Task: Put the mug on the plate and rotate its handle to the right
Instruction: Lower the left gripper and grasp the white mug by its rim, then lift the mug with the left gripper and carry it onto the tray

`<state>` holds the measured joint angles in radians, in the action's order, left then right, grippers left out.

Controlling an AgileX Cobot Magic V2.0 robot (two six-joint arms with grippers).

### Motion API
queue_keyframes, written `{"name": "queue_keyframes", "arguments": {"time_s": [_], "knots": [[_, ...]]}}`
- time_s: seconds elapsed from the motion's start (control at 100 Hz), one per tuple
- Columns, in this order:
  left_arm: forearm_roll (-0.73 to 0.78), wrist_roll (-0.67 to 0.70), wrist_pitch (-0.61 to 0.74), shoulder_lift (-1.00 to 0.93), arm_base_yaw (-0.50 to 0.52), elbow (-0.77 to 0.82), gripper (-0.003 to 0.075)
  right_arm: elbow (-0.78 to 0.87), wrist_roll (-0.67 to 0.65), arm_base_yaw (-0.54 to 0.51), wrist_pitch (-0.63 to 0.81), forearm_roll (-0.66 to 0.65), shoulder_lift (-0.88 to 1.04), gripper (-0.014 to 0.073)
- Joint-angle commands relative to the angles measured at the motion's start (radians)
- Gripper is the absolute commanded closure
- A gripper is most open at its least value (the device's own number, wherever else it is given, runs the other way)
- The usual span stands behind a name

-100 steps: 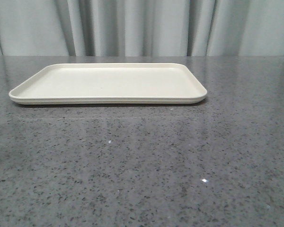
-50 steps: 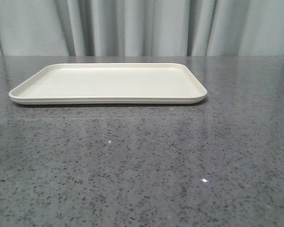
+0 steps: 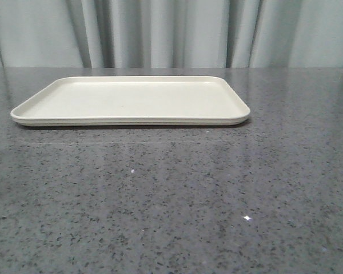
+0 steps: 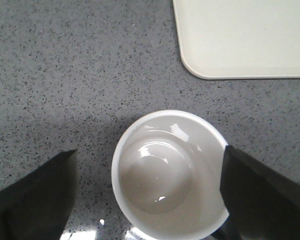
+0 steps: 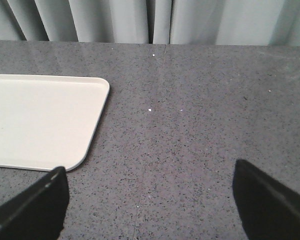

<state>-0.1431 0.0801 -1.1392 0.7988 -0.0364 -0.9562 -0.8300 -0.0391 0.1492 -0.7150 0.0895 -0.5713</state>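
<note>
Both spread jaws of the left gripper (image 4: 147, 200) are seen flanking the mug (image 4: 167, 175), near the plate (image 4: 245, 37).

We see the plate (image 3: 131, 101) lying on the table (image 3: 171, 194), curtains (image 3: 171, 34) behind. The mug (image 4: 170, 175) stands on the table near a plate corner, between the left gripper's (image 4: 147, 197) fingers (image 4: 260, 195).

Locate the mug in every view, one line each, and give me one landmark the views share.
Front view: the mug is not in this picture.
Left wrist view: the mug fills the lower centre, seen from above, between the left gripper's fingers.
Right wrist view: not in it.
Shared landmark: the plate, whose rounded corner also shows in the left wrist view and right wrist view.
</note>
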Motion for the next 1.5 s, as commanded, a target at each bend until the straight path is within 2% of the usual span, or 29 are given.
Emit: {"name": "queue_keyframes", "arguments": {"time_s": [0.0, 0.37, 0.85, 1.27, 1.44, 1.49], "knots": [[0.014, 0.012, 0.032, 0.021, 0.002, -0.030, 0.0154, -0.033, 0.007, -0.005, 0.086, 0.005, -0.012, -0.0063], [0.074, 0.013, -0.034, 0.123, 0.002, -0.028, 0.0154, -0.033, 0.007, -0.005, 0.093, 0.005, -0.012, -0.0063], [0.074, -0.004, -0.016, 0.255, 0.002, -0.028, 0.0171, -0.033, 0.007, -0.005, 0.097, 0.005, -0.012, -0.0063], [0.075, -0.029, -0.007, 0.308, 0.002, -0.028, 0.0545, -0.033, 0.007, -0.005, 0.103, 0.003, -0.012, -0.0063], [0.075, -0.029, 0.001, 0.309, 0.002, -0.028, 0.0730, -0.033, 0.007, -0.005, 0.105, -0.002, -0.012, -0.0063], [0.075, -0.029, 0.002, 0.309, 0.002, -0.028, 0.0741, -0.033, 0.007, -0.005, 0.107, -0.002, -0.012, -0.0063]]}}
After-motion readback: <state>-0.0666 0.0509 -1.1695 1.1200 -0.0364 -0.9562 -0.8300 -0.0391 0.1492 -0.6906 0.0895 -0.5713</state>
